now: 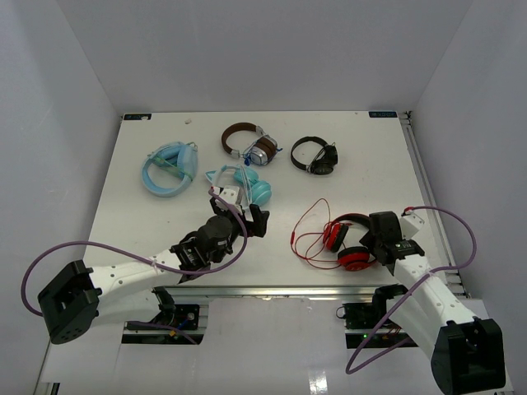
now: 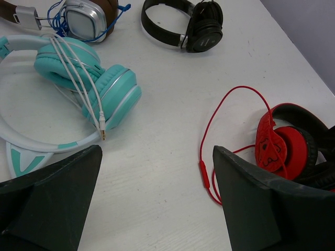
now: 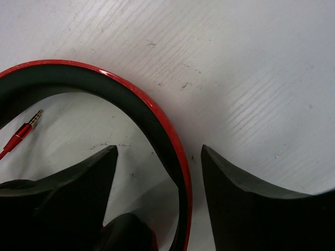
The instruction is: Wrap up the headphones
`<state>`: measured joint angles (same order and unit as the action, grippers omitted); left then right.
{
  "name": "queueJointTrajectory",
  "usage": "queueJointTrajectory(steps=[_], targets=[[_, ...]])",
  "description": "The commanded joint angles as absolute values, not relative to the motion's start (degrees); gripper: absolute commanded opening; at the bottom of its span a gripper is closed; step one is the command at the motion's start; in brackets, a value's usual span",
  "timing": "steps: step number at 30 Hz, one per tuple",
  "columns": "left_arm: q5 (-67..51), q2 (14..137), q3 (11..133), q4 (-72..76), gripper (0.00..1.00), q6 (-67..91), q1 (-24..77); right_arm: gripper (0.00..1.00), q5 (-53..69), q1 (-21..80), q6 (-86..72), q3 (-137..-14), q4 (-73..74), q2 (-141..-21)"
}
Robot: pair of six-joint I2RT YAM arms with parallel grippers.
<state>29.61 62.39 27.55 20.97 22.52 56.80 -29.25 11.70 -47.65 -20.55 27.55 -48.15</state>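
At the near right of the desk [image 1: 387,173], close to its front edge, the headphones [image 1: 350,244] lie flat. Their ear cups sit toward the front and the headband arches toward the back.

Red cable [image 1: 306,224] lies loose in open loops to their left, spread over bare surface. Its jack plug [image 3: 27,124] lies inside the headband's arc.

Right claw [image 3: 157,151] straddles the headband, one finger on each side. White desk shows between the band and both fingers, which are closing but not yet gripping it.

Left claw [image 2: 157,151] is spread wide with nothing between the fingers, over the desk near centre front. Teal headphones [image 2: 89,83] lie just beyond it to the left, their white cord draped across the cups. A bare strip separates the left claw from the red loops.

Back row: pale blue headphones [image 1: 169,170], brown-banded silver pair [image 1: 249,144], small black pair [image 1: 315,155], all well apart from the red set.

Right claw and arm cover most of the surface from the red set to the right-hand desk edge.
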Motion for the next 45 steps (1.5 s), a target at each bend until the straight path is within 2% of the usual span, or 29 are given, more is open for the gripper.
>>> queueJointTrajectory(steps=[1, 4, 7, 9, 15, 23, 30, 37, 42, 45], targets=[[30.66, 61.08, 27.16, 20.90, 0.98, 22.50, 56.87, 0.62, -28.25, 11.25, -47.78, -19.11, 23.39, -48.85], [29.95, 60.81, 26.71, 21.73, 0.98, 22.76, 56.95, 0.49, -28.55, 11.16, -47.43, -17.93, 21.16, -48.87], [28.58, 60.02, 26.12, 22.98, 0.98, 22.64, 56.95, 0.21, -27.96, 11.24, -44.73, -18.36, 18.77, -49.30], [26.67, 58.96, 26.39, 22.50, 0.96, 23.31, 56.89, 0.08, -26.99, 11.18, -40.53, -19.46, 17.17, -49.35], [19.69, 55.93, 29.92, 18.76, 0.96, 26.24, 56.95, 0.08, -17.21, 11.50, -26.26, -31.79, 13.54, -51.93], [18.91, 62.05, 57.88, -0.71, 0.95, 21.58, 56.95, 0.08, -8.83, 14.21, -14.42, -47.79, 10.87, -52.40], [22.41, 71.68, 81.31, -17.59, 0.98, 4.55, 56.87, 0.08, 6.99, 21.32, -7.59, -44.85, 1.87, -46.62], [17.23, 77.83, 93.18, -30.42, 0.97, -0.84, 56.87, 0.08, 8.15, 29.18, -5.71, -41.59, -2.52, -43.38], [13.14, 81.16, 97.59, -37.88, 0.95, -4.53, 56.87, 0.08, 9.16, 30.99, -6.34, -40.31, -3.10, -42.54], [13.24, 84.26, 100.13, -42.72, 0.89, -5.84, 56.95, 0.08, 9.10, 31.64, -6.59, -40.20, -2.78, -42.63]])
